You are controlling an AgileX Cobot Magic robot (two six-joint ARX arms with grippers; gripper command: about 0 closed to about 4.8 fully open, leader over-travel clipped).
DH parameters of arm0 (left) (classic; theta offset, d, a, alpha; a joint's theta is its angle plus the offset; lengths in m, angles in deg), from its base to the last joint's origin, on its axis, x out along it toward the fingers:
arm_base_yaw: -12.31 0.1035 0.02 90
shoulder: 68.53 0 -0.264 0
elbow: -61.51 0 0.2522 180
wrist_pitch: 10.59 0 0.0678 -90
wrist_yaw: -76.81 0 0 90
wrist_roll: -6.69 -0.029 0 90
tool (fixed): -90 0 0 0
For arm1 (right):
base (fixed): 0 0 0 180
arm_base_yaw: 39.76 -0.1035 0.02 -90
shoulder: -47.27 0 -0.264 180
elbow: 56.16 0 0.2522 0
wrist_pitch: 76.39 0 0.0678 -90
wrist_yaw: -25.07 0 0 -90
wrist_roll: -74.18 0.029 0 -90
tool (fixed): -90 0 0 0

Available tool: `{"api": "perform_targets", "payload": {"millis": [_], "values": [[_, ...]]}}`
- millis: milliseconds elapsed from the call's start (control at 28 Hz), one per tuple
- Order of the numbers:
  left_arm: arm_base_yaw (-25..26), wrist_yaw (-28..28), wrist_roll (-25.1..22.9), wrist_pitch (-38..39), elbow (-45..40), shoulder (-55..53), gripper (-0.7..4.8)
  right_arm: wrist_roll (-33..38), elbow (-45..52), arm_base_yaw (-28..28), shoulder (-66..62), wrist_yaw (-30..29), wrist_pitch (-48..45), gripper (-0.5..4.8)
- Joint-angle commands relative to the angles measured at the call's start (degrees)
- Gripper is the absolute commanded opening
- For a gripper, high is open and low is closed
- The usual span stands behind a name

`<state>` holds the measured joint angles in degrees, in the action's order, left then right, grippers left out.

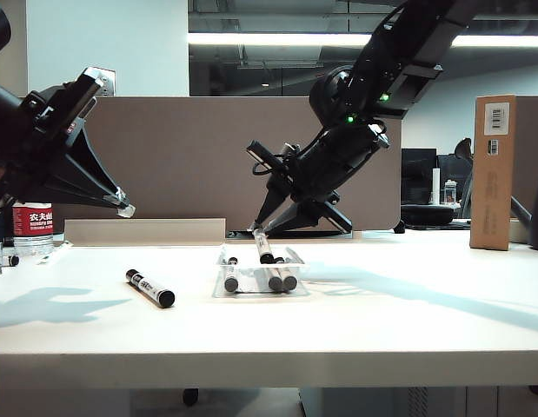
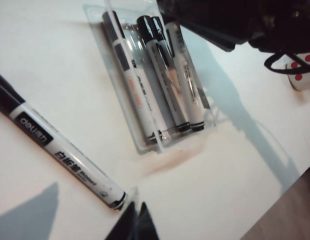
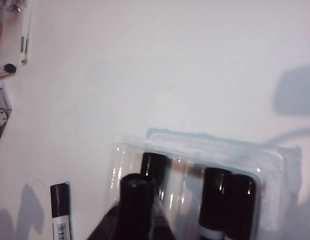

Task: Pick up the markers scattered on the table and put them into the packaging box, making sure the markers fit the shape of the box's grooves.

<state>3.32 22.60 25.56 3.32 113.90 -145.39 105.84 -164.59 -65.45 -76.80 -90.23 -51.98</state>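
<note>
- We find the packaging box, a shallow clear plastic tray, lying flat near the middle of the table.
- We count three markers lying in its grooves: one alone on one side, two side by side on the other, with a free channel between them.
- The right gripper hangs slanted just above the tray's far edge, and it pinches a fourth marker whose black cap points down towards the tray. In the right wrist view that cap stands beside the lone marker; we cannot tell whether it touches the plastic.
- A fifth marker lies loose on the table, well apart from the tray on its left.
- The left gripper is raised over the left side of the table, its fingertips pressed together and carrying nothing.
- A tall brown cardboard box stands at far right; its contents are hidden.
</note>
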Motion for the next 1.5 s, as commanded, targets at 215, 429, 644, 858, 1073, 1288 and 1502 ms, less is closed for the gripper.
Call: {"api": "perform_targets", "payload": {"millis": [215,429,644,858,1073,1288,1502], "values": [[0.1,-6.8,-0.5,1.9,0.2,0.1,1.22,0.1,-0.3,0.0,0.4,-0.2,-3.8,1.62],[0.1,-12.4,0.4,-0.3,0.2,-1.2,1.40,2.7,-0.3,0.3,1.3,-1.3,-5.0,1.62],[-1.6,-12.7,4.1,-3.5,2.0,-7.1,4.36,2.8,-0.6,1.6,5.1,-2.9,-3.6,1.62],[-4.9,-17.4,3.1,1.7,7.8,-11.5,4.36,2.7,-0.6,3.4,8.3,-3.4,0.1,1.62],[-6.0,-25.5,-0.5,12.0,13.9,-14.0,4.36,2.1,-0.6,6.0,11.3,-4.4,4.4,1.62],[-6.0,-25.6,0.2,13.6,16.7,-18.6,4.36,-2.1,-0.6,8.7,14.4,-4.3,8.1,1.62],[-6.1,-26.4,1.1,18.7,21.4,-22.5,4.35,-5.2,-0.6,9.3,16.4,-4.0,10.6,1.62]]}}
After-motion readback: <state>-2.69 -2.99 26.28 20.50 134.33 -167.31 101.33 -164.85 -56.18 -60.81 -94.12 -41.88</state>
